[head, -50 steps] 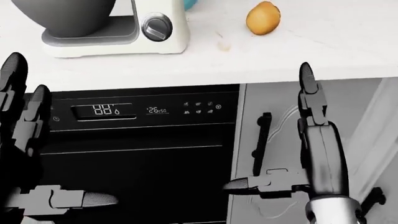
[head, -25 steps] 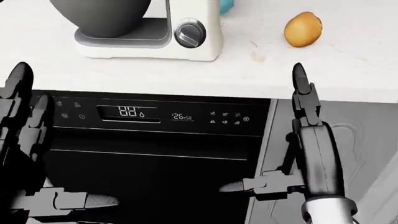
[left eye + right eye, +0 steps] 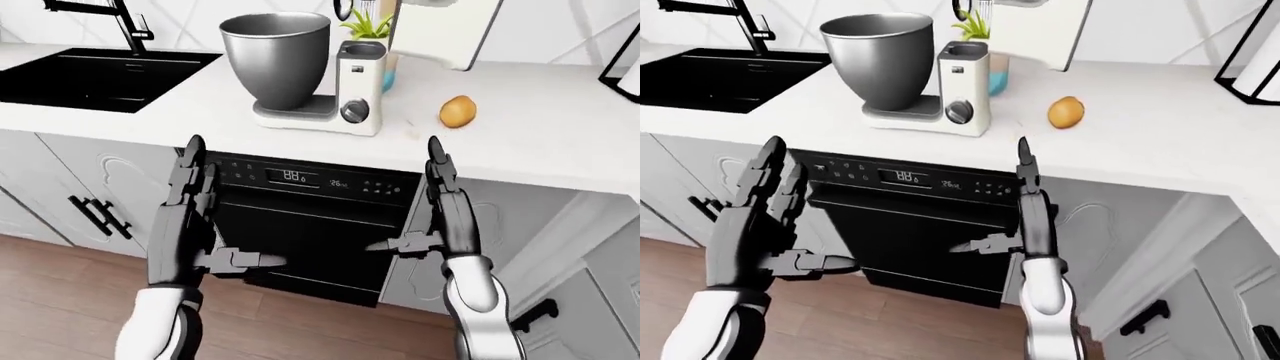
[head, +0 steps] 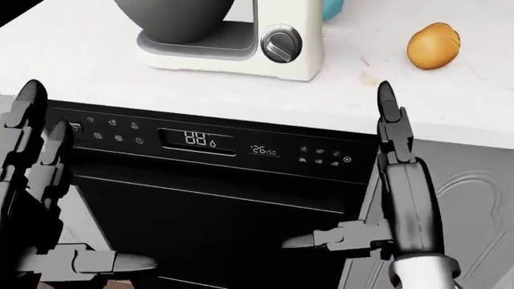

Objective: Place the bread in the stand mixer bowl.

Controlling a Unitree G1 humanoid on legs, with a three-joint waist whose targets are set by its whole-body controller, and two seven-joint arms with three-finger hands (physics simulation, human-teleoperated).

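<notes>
The bread [image 3: 458,111], a small golden-brown roll, lies on the white counter [image 3: 520,142] to the right of the stand mixer [image 3: 360,90]. The mixer's grey metal bowl [image 3: 275,56] stands upright and open on its base. Both hands hang below the counter edge, before the black dishwasher [image 3: 310,217]. My left hand [image 3: 215,217] is open, fingers up, thumb out. My right hand [image 3: 405,196] is open the same way, its fingertips [image 4: 384,96] just under the counter edge, below and left of the bread [image 4: 434,45]. Neither hand holds anything.
A black sink [image 3: 100,71] with a black faucet [image 3: 130,22] is at the left of the counter. A plant and a teal object [image 3: 388,75] stand behind the mixer. A black wire stand [image 3: 1250,60] is at the far right. Cabinet doors flank the dishwasher.
The whole head view has shifted: mixer, bread and dishwasher panel slid right and down in the picture, so the camera moved left. Both hands keep their open pose.
</notes>
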